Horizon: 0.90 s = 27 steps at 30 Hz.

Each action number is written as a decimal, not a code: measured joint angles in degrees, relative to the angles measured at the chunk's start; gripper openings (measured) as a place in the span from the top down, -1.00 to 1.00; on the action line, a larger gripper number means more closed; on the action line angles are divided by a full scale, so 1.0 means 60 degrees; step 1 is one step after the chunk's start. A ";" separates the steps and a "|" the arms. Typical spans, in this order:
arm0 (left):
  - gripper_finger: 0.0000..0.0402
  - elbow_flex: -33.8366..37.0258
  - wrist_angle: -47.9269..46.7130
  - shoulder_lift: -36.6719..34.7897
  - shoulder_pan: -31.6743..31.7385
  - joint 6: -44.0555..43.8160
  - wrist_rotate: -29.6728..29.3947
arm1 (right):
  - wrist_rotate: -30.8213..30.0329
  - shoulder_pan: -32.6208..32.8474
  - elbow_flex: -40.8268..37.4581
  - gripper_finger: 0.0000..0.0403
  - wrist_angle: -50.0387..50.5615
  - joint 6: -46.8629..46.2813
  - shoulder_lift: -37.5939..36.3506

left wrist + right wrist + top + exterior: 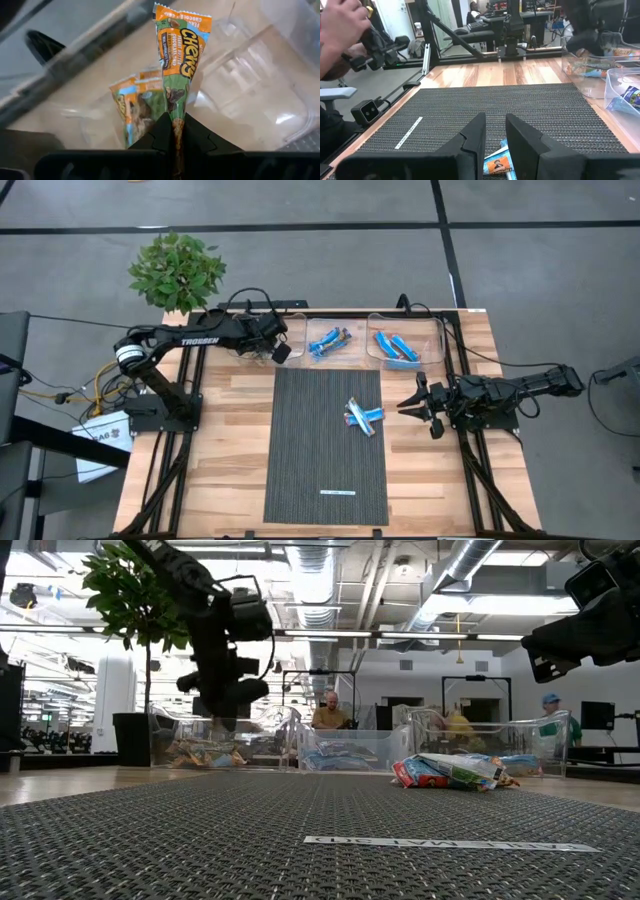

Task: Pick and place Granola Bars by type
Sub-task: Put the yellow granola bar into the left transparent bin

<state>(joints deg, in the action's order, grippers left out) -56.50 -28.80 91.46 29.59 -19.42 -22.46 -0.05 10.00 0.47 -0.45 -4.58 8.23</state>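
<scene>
Three clear bins stand in a row along the far edge of the counter [240, 460], seemingly one per bar type: the left bin [290, 315], the middle bin [345, 325] and the right bin [438, 330]. A dark woven mat [320, 450] covers the middle of the counter as the working ground, with a thin white strip [337, 492] near its close end. The left claw [282, 352] hangs over the left bin, pinched tight on one orange-and-blue bar [179, 65] held by its end, judged ready to drop among at least one like bar [131, 107] already inside. The right claw [412, 406] hovers just beside the small heap of unsorted bars [364, 416] on the mat, fingers narrowly apart and holding nothing, likely lined up for the next pick. That heap looks like two crossed bars; the middle and right bins each hold a few blue ones, too overlapped to count.
</scene>
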 joint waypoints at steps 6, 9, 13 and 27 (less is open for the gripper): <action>0.92 0.0538 0.0428 0.0000 0.0187 -0.0061 0.0285 | 0.0000 0.0000 0.0001 0.67 0.0000 0.0000 0.0000; 0.91 0.0708 0.0655 0.0000 0.0221 -0.0059 0.0288 | 0.0002 0.0004 -0.0001 0.67 0.0000 0.0000 0.0000; 0.87 0.0875 0.1097 0.0000 0.0215 -0.0012 0.0307 | 0.0003 0.0000 0.0001 0.67 0.0000 0.0000 0.0000; 0.60 0.0890 0.1329 0.0000 0.0221 0.0558 0.0452 | 0.0002 0.0000 0.0001 0.67 0.0001 0.0000 0.0000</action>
<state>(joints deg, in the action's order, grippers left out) -51.16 -20.83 91.46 30.92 -16.07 -19.75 -0.04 10.00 0.47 -0.44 -4.58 8.23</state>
